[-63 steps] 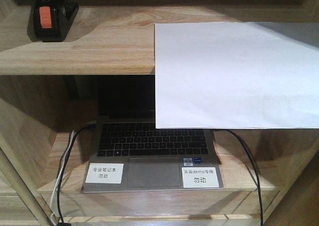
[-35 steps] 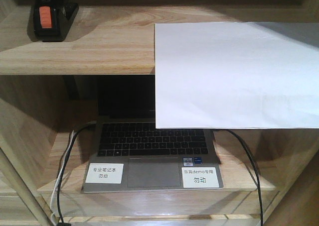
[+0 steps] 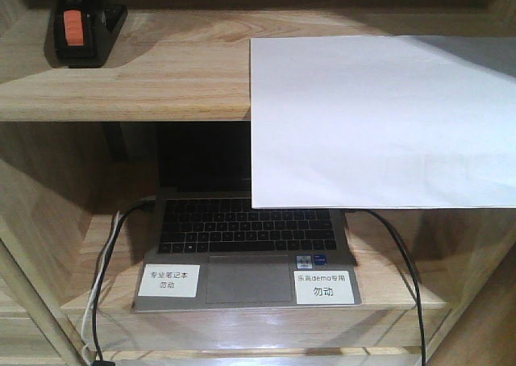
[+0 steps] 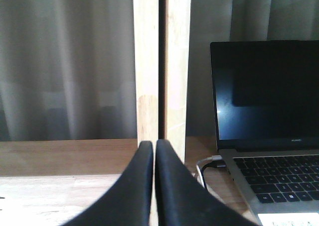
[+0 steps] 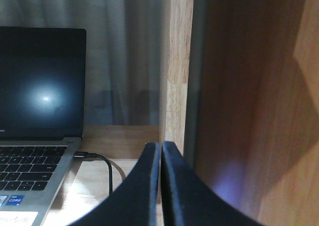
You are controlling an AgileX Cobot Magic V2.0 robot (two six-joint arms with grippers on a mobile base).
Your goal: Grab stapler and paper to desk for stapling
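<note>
On the upper shelf [image 3: 161, 76], far left: small black stapler [image 3: 81, 29], orange-red patch facing up, lengthwise front to back, rear end cut off by the picture's top edge; well apart to the right: large blank white paper [image 3: 379, 120], lying flat, front part jutting past the shelf's front edge unsupported, right side running out of view, grey shadow over the far right corner.

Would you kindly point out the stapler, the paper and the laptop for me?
stapler [image 3: 87, 29]: front view, black body.
paper [image 3: 379, 120]: front view, sheet's middle.
laptop [image 3: 246, 237]: front view, keyboard.
</note>
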